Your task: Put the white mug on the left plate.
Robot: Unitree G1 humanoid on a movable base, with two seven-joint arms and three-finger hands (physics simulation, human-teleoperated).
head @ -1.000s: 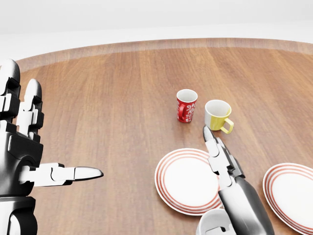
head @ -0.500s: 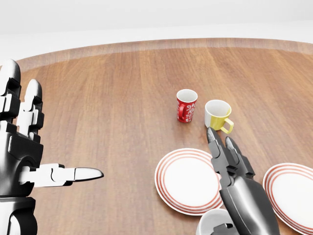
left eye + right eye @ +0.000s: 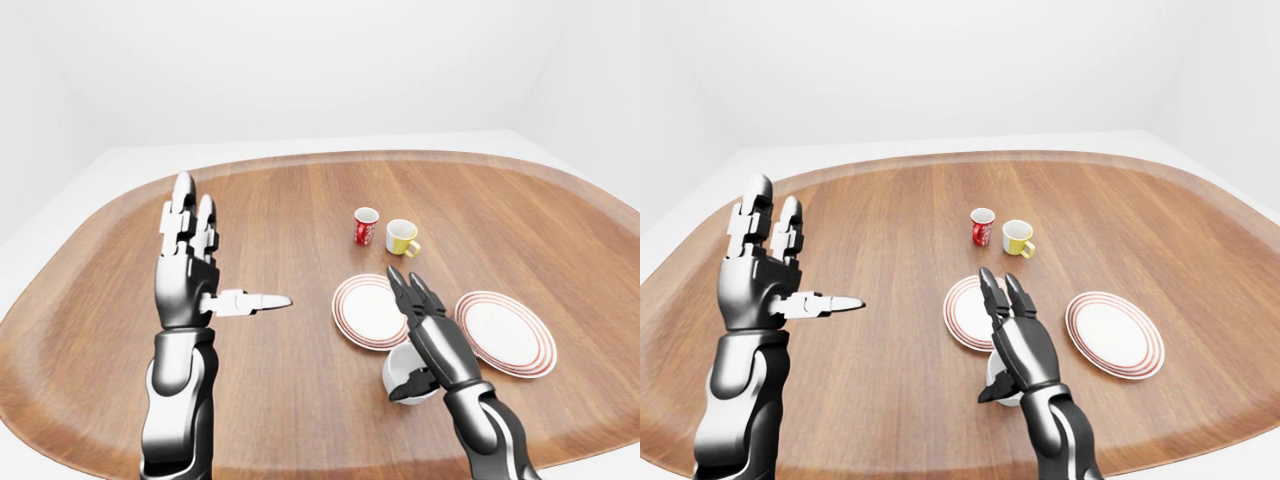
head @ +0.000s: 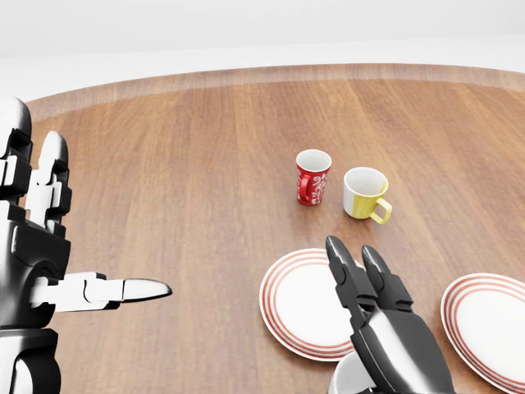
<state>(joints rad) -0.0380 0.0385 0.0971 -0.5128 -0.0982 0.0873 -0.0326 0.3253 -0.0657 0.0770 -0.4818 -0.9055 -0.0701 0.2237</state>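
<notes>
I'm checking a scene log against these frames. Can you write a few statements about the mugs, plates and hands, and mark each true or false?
1. The white mug stands on the left plate. False: it is on the table, below that plate in the left-eye view.
2. The red mug and yellow mug stand side by side, above the plates. True.
3. The right hand has its fingers open beside the white mug. True.
4. The left hand holds the red mug. False: it is raised, open and empty.
5. The right plate has a mug on it. False: it is bare.
</notes>
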